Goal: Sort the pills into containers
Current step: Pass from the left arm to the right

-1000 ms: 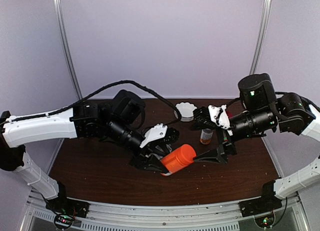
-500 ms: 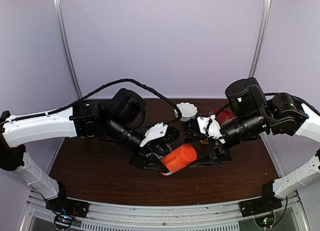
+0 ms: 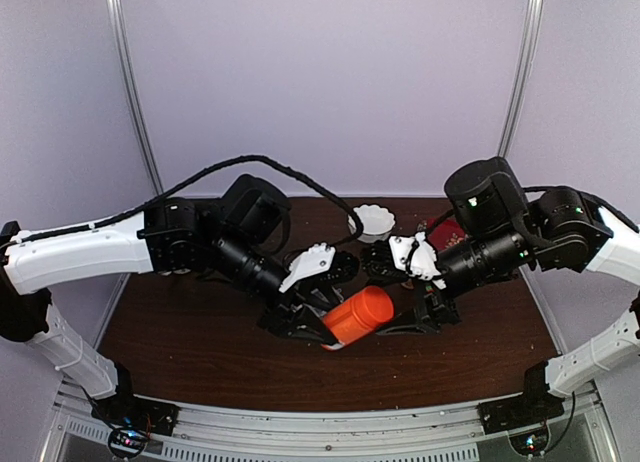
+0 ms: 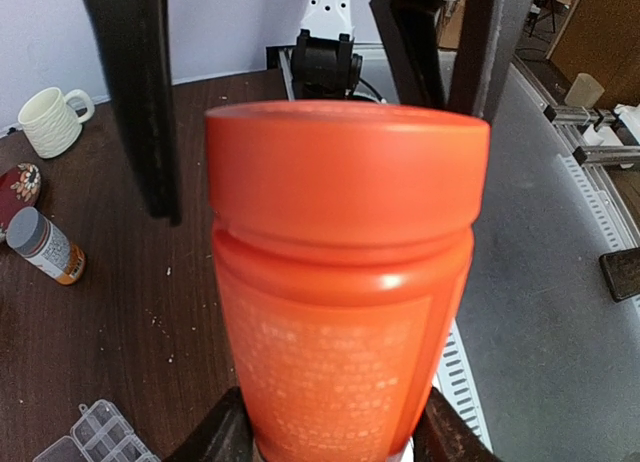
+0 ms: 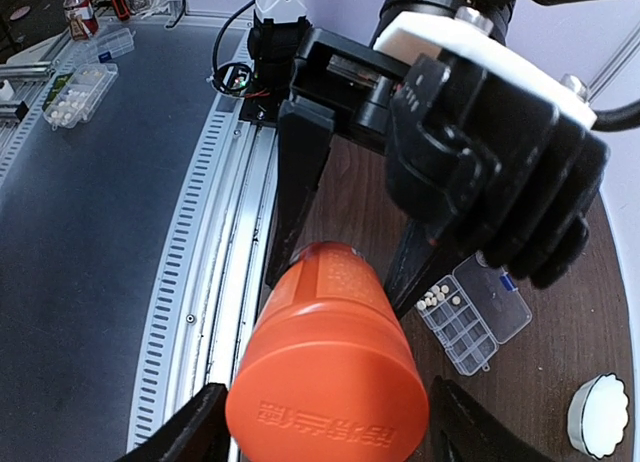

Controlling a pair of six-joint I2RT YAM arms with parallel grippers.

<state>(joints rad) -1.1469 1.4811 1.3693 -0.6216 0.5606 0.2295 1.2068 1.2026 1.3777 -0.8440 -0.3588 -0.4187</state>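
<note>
My left gripper (image 3: 318, 332) is shut on the base of an orange pill bottle (image 3: 357, 316) and holds it tilted above the table, cap toward the right arm. My right gripper (image 3: 418, 318) is open, with its fingers (image 5: 208, 430) on either side of the bottle's orange cap (image 5: 330, 412). In the left wrist view the bottle (image 4: 340, 282) fills the frame between my left fingers (image 4: 215, 437). The clear pill organizer (image 5: 478, 312) lies on the table under the arms, with several pale pills (image 5: 440, 298) in one end compartment. A corner of it also shows in the left wrist view (image 4: 95, 437). It is hidden in the top view.
A white ribbed cup (image 3: 372, 220) stands at the back middle, with a red object (image 3: 446, 230) to its right. A small brown bottle with a grey cap (image 4: 45, 247) stands near them. The table's near edge and metal rail (image 5: 215, 232) run below the bottle.
My right arm has swung left toward the orange bottle, and its open fingers now flank the cap. The small brown bottle is now hidden behind it in the top view. The left gripper holds still.
</note>
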